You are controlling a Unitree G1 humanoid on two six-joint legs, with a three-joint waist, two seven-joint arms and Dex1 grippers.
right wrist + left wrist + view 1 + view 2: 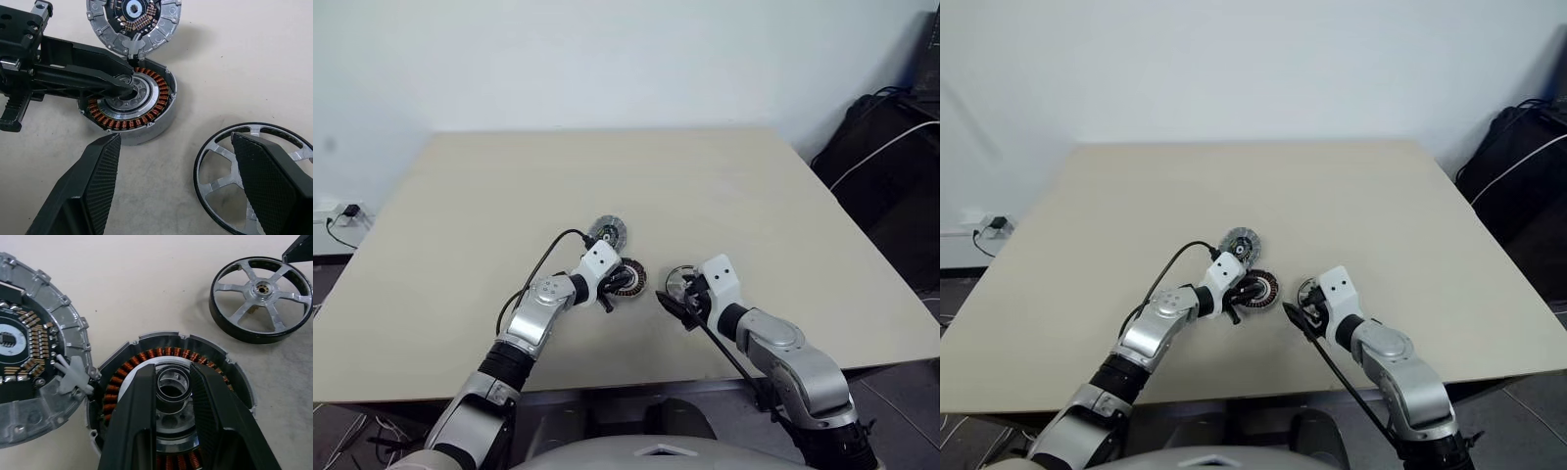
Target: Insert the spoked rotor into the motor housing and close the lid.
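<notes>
- Now on the tabletop point(460, 196): spoked rotor point(261, 298) lies flat, near the motor housing point(132, 105) but apart from it, on its right.
- Rotor looks light, rigid, w/ thin black rim and shiny metal spokes; prob. slick. Best hold judged to be across the rim or on a spoke, not the hub.
- Right claw point(178, 191) stands wide, one finger over the rotor's open middle, the other outside the rim; grips nothing.
- Left claw point(173, 401) narrow, fingers either side of a small separate metal ring; whether it pinches or just brackets it, can't tell.
- Housing looks heavier; copper windings exposed, easily scratched.
- Lid point(34, 357) lies circuit-side up, touching the housing's far edge.
- Left claw sits in the housing's mouth, blocking the rotor's way in.
</notes>
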